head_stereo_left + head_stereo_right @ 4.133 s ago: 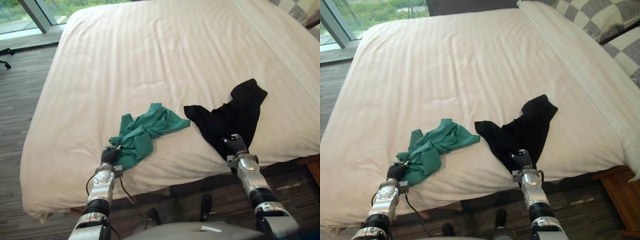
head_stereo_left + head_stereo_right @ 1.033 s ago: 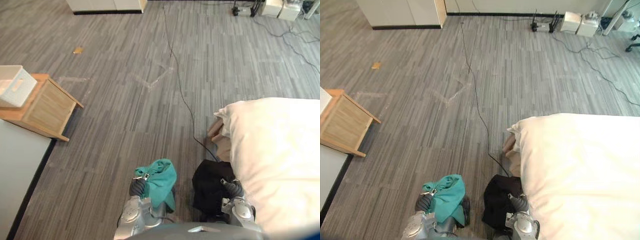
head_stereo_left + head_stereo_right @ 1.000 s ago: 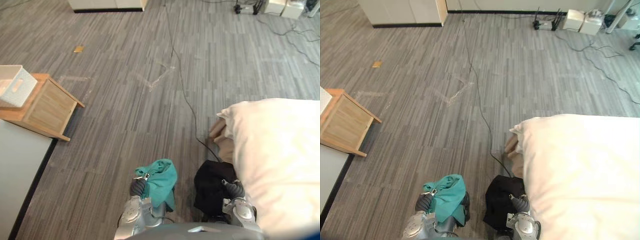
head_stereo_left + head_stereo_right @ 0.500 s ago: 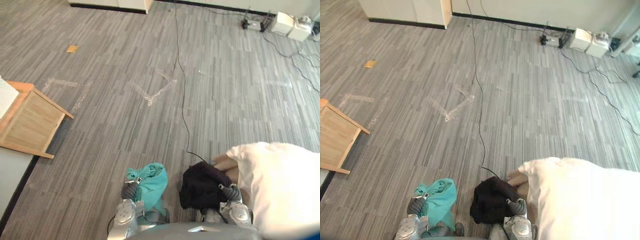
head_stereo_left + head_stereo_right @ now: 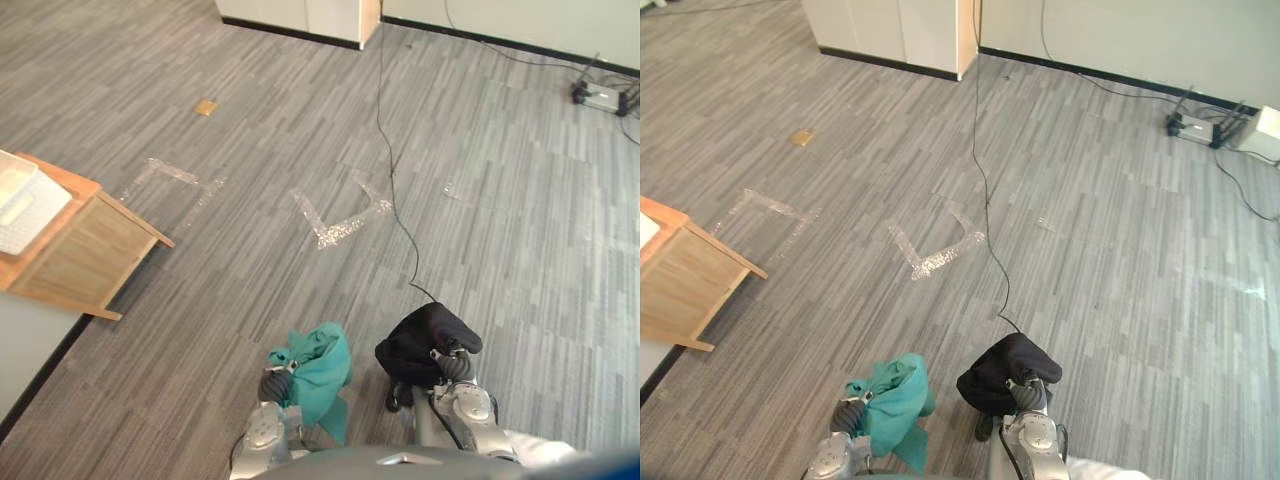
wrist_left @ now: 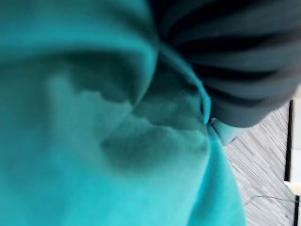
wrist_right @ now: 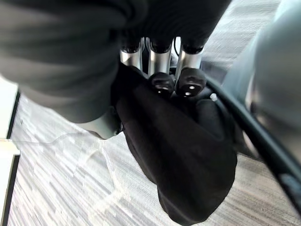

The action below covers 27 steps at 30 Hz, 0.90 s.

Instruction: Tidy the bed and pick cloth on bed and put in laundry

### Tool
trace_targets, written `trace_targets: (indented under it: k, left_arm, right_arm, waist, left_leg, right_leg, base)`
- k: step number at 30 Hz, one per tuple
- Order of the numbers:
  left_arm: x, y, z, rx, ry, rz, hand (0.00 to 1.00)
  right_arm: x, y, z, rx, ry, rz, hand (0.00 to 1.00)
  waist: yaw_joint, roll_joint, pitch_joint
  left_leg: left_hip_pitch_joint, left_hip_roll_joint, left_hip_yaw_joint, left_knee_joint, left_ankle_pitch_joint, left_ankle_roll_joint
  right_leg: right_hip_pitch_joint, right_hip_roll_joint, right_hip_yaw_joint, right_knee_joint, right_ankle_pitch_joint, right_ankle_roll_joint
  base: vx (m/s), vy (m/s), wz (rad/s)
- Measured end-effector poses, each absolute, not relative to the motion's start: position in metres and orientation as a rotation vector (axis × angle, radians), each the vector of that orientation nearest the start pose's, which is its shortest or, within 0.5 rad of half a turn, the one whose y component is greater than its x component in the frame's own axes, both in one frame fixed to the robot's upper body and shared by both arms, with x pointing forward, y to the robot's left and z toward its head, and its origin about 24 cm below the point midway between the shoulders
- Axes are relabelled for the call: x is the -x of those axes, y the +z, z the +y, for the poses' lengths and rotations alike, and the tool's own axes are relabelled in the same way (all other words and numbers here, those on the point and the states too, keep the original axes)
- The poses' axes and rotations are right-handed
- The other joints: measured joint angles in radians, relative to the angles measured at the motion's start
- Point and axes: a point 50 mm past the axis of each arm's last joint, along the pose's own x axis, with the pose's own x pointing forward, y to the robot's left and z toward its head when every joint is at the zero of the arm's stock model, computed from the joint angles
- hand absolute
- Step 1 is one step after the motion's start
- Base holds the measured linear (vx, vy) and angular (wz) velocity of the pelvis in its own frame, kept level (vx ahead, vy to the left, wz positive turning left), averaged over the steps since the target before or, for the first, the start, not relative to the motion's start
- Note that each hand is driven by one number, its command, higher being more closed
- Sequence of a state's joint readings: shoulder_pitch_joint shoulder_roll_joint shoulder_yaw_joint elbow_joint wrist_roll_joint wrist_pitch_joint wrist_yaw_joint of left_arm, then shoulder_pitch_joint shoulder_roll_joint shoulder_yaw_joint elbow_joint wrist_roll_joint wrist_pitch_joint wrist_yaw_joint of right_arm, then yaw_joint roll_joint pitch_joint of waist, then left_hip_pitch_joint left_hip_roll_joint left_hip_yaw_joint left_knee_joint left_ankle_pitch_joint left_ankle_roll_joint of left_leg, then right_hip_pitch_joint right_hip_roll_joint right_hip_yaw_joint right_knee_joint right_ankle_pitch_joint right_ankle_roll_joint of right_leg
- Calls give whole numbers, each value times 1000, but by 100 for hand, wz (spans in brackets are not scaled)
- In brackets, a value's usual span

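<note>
One cloth in each robot hand

Two cloths: one teal cloth, one black cloth — two hands, left hand and right hand — one wooden stand, one white basket.

Ahead of me the grey striped floor bears a pale tape chevron near its middle, a small tan square farther off, a wooden table at its left edge and white cabinets along its far edge
</note>
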<state>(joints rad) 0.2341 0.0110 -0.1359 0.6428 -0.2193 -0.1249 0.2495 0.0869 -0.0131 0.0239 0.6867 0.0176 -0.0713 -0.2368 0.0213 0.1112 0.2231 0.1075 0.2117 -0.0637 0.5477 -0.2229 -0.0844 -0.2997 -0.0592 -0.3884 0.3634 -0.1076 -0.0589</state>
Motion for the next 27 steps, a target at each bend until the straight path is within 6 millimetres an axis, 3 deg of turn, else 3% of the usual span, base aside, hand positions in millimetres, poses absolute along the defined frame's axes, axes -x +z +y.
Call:
trace_targets:
  k: [1,2,3,5,7,9,11,14,15,16,17,18,19,21,22,23,24,25,27]
  left_arm:
    - [-123,-125,150,106,278,769,100]
    - [-117,-127,151,138,308,779,100]
    - [-122,-124,153,151,315,754,100]
    - [-127,-119,156,155,317,721,100]
    - [-130,-115,158,163,314,692,100]
    - [-133,-113,160,196,339,676,100]
    - [-136,-110,163,205,346,660,100]
    - [-137,-109,164,209,340,650,100]
    - [-136,-110,166,212,352,656,100]
    - [-135,-110,167,219,364,658,100]
    - [-136,-109,171,212,378,650,100]
    - [-135,-109,173,213,387,649,100]
    - [-134,-110,177,228,414,654,100]
    - [-128,-112,179,249,440,671,100]
    - [-123,-114,180,250,448,683,100]
    - [-120,-115,181,244,450,694,100]
    - [-118,-116,182,239,449,703,100]
    - [-115,-120,181,232,443,728,100]
    - [-111,-122,180,230,441,742,100]
  right_arm:
    - [-167,-114,-163,92,-216,700,100]
    - [-168,-114,-158,103,-184,701,100]
    - [-167,-115,-158,110,-172,707,100]
    - [-168,-117,-156,110,-160,720,100]
    - [-168,-118,-157,112,-157,722,100]
    - [-169,-119,-158,114,-155,729,100]
    - [-170,-120,-159,117,-153,736,100]
    - [-165,-122,-163,118,-165,750,100]
    - [-163,-123,-163,117,-166,761,100]
    - [-162,-125,-160,112,-165,772,100]
    - [-158,-127,-157,105,-163,784,100]
    - [-160,-126,-156,102,-160,781,100]
    - [-158,-127,-155,98,-160,789,100]
    - [-146,-135,-155,86,-168,841,100]
    - [-140,-138,-158,90,-176,864,100]
    - [-136,-139,-159,100,-175,873,100]
    - [-134,-140,-160,105,-177,876,100]
    - [-129,-140,-164,107,-188,880,100]
    - [-133,-136,-168,106,-210,843,100]
  waist:
    - [3,20,11]
    - [26,31,22]
    - [33,31,25]
    - [53,12,34]
    - [59,4,38]
    - [74,-3,40]
    - [89,-19,45]
    - [107,-35,47]
    - [120,-45,43]
    - [134,-61,33]
    - [136,-91,17]
    - [137,-97,15]
    - [138,-111,17]
    - [152,-127,8]
    - [149,-133,2]
    - [140,-136,-6]
    - [128,-138,-6]
    - [97,-127,-9]
    - [84,-119,-7]
  left_leg:
    - [-70,22,-5,155,90,-6]
    - [-145,49,-3,352,202,-29]
    - [-205,50,2,472,153,-18]
    - [-295,21,31,559,68,-16]
    - [-369,-24,57,505,16,-24]
    - [-426,-74,113,300,-36,-13]
    - [-441,-123,177,59,-24,6]
    - [-438,-166,390,-293,168,75]
    - [-431,-169,477,-349,254,140]
    - [-415,-190,525,-362,252,217]
    - [-401,-228,522,-377,240,244]
    - [-402,-237,511,-365,222,269]
    - [-394,-248,508,-318,188,301]
    - [-314,-266,486,-305,139,294]
    - [-252,-282,432,-314,93,275]
    - [-191,-302,370,-343,59,263]
    - [-156,-318,328,-362,57,263]
    - [-98,-329,260,-387,58,263]
    - [-24,-333,169,-393,52,253]
  right_leg:
    - [49,36,-3,-40,-7,-15]
    - [125,83,20,-96,-18,-46]
    - [171,101,29,-122,-26,-67]
    - [255,112,59,-170,-42,-79]
    - [329,116,77,-232,-40,-69]
    - [403,112,88,-287,-43,-48]
    - [459,93,83,-332,-59,-22]
    - [561,66,44,-385,-104,31]
    - [590,56,40,-386,-127,51]
    - [600,35,32,-386,-135,63]
    - [600,11,11,-383,-116,92]
    - [603,2,1,-374,-95,106]
    - [610,-16,-4,-309,-60,161]
    - [552,-67,-4,-4,-31,200]
    - [480,-114,-1,253,15,206]
    - [400,-161,-3,482,6,174]
    - [361,-192,-16,585,-14,145]
    - [313,-238,-50,694,-43,112]
    - [224,-274,-50,705,-86,99]
  base:
    - [390,-143,-27]
    - [417,-127,-43]
    - [420,-120,-46]
    - [460,-133,-46]
    - [454,-103,-31]
    - [470,-12,-18]
    - [471,71,-6]
    - [533,118,28]
    - [563,148,31]
    - [588,141,35]
    - [480,112,42]
    - [593,158,64]
    - [592,205,69]
    - [608,238,79]
    - [625,201,102]
    - [742,183,119]
    - [686,111,157]
    - [536,60,161]
    - [420,8,147]
